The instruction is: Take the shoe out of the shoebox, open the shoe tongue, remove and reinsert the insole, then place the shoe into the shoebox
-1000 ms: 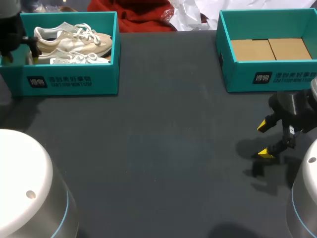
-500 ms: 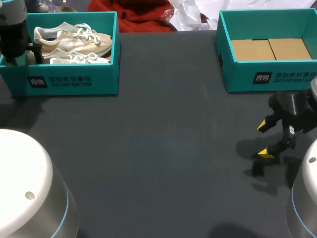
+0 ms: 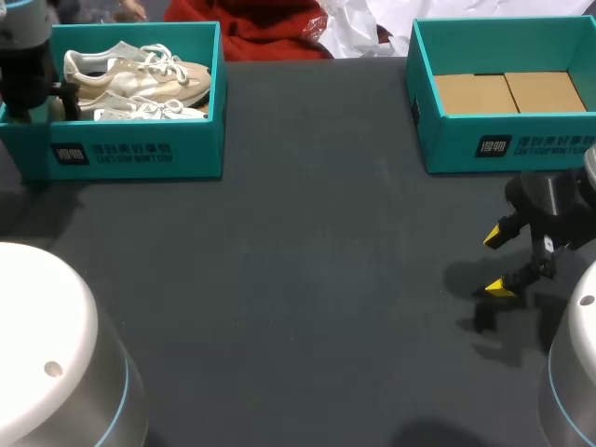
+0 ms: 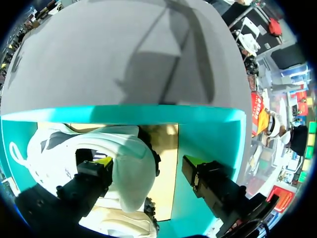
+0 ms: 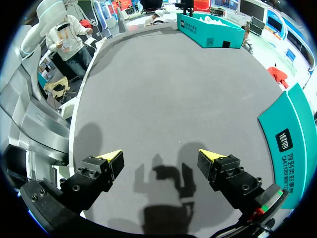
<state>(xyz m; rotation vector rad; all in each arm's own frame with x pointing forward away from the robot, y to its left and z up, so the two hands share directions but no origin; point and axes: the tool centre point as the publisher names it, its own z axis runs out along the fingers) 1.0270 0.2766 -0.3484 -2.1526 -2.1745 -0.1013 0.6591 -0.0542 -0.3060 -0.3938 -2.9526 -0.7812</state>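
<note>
The teal shoebox (image 3: 130,154) stands at the table's far left with two pale sneakers in it, a beige-and-white shoe (image 3: 140,74) behind a whiter one (image 3: 154,112). My left arm (image 3: 26,74) hangs over the box's left end. In the left wrist view, my left gripper (image 4: 148,162) is open down inside the box (image 4: 210,134). The white shoe's heel (image 4: 131,171) lies between its fingers. One finger sits at the shoe's collar opening; the other stands apart over the cardboard floor. My right gripper (image 3: 498,263) hovers open and empty above the mat at the right.
A second teal box (image 3: 507,144) with a brown cardboard floor sits at the far right, just behind my right gripper (image 5: 161,159), its wall (image 5: 292,144) close beside that gripper. Red cloth and white paper lie past the table's back edge. Dark mat (image 3: 307,279) spans the middle.
My left gripper has moved a little lower, toward the shoes at the box's left end. The right arm and both boxes have not moved.
</note>
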